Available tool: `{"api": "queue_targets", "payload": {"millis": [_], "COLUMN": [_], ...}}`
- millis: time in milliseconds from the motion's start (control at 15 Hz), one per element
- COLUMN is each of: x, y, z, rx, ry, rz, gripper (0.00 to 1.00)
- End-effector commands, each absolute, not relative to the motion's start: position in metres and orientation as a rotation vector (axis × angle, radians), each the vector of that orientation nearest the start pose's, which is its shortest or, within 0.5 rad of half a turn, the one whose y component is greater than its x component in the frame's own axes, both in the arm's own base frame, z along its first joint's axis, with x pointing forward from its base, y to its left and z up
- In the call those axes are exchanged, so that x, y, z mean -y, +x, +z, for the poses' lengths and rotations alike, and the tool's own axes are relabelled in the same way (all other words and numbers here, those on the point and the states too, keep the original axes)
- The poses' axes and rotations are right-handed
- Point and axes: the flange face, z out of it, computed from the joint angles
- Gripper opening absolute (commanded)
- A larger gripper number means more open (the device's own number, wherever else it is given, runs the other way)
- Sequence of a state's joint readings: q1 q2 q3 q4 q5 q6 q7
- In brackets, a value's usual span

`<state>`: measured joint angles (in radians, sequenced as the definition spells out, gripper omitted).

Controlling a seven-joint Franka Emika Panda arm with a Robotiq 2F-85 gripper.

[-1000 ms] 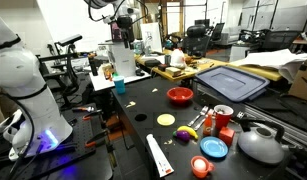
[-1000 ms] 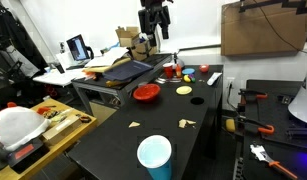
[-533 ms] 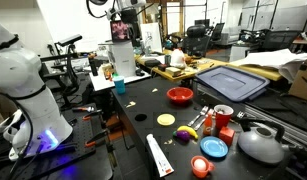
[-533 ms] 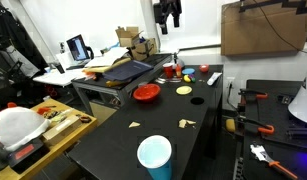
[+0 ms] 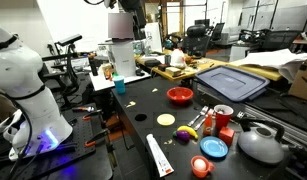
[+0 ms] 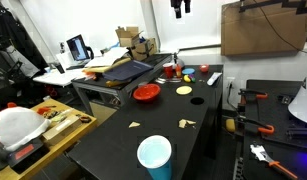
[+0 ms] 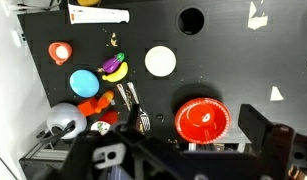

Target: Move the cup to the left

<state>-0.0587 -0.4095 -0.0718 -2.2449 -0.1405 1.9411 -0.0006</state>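
The light-blue cup stands upright near the table's edge in both exterior views. It does not show in the wrist view. My gripper is high above the table, cut off by the top edge in both exterior views, far from the cup. In the wrist view its dark fingers are spread apart with nothing between them, looking down on the red bowl.
On the black table are the red bowl, a yellow disc, a flat blue plate, a white tube, a small orange cup and a grey kettle. A blue bin lid lies behind.
The arm has risen, and the gripper now sits at the top edge of both exterior views. The cup and other objects have not moved.
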Motion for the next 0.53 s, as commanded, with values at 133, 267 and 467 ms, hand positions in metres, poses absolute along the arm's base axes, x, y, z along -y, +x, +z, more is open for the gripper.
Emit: {"api": "queue_targets", "payload": {"millis": [133,267,467], "x": [0.114,0.12,0.125], "y": [0.437,0.44,0.443], "z": [0.564,0.567,0.568], "rx": [0.101,0.149,0.164], "ry": [-3.231,-3.22,-3.186], "rz": [-0.083,-0.081,-0.157], "gripper": [1.0,1.0,1.0]}}
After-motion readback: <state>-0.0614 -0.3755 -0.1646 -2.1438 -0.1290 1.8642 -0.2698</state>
